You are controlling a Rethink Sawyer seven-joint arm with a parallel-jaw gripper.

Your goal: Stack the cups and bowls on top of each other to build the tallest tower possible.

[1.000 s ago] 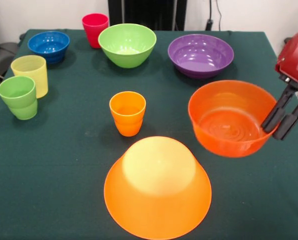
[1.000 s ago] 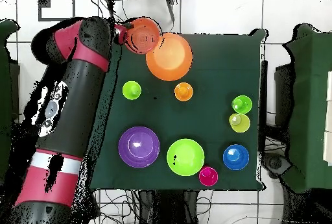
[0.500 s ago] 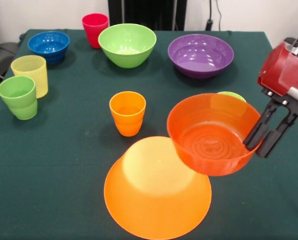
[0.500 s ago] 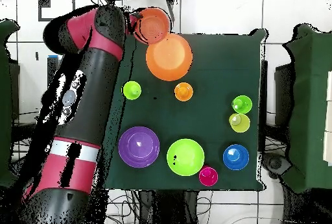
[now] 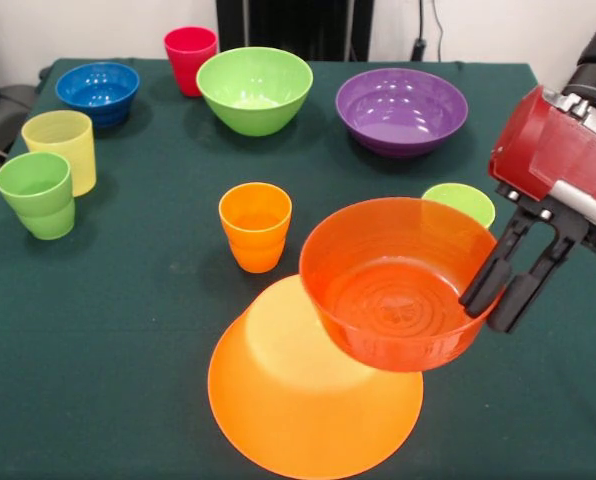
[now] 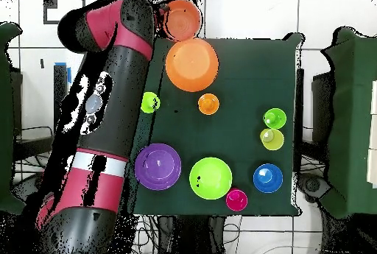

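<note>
A dark green bench (image 5: pixel 128 300) holds bright plastic cups & bowls. Landmark: the big orange bowl (image 5: pixel 298 400), upside down at the front edge of the front view, flat base facing up.

A red and black robot arm (image 6: pixel 110 111) comes in from the right side of the front view. Its hand (image 5: pixel 506 285) is clamped on the right rim of a red-orange bowl (image 5: pixel 398 285), one finger (image 5: pixel 490 272) inside the rim, the other outside. That bowl is upright, held in the air, hanging in front of the big orange bowl & tilted slightly. No contact between the two can be confirmed.

Orange cup (image 5: pixel 255 226): upright, just behind the big orange bowl, to the left of the held bowl. Lime cup (image 5: pixel 459 202): behind the held bowl, only its rim shows.

Further back from the big orange bowl, left to right: blue bowl (image 5: pixel 98 92), red cup (image 5: pixel 190 58), green bowl (image 5: pixel 255 88), purple bowl (image 5: pixel 401 108), all upright, each apart from the next.

Well left of the big orange bowl, at the bench's left edge: pale yellow cup (image 5: pixel 61 148) & green cup (image 5: pixel 37 193), upright, just beside each other; can't tell if touching.

Nothing is stacked yet.
</note>
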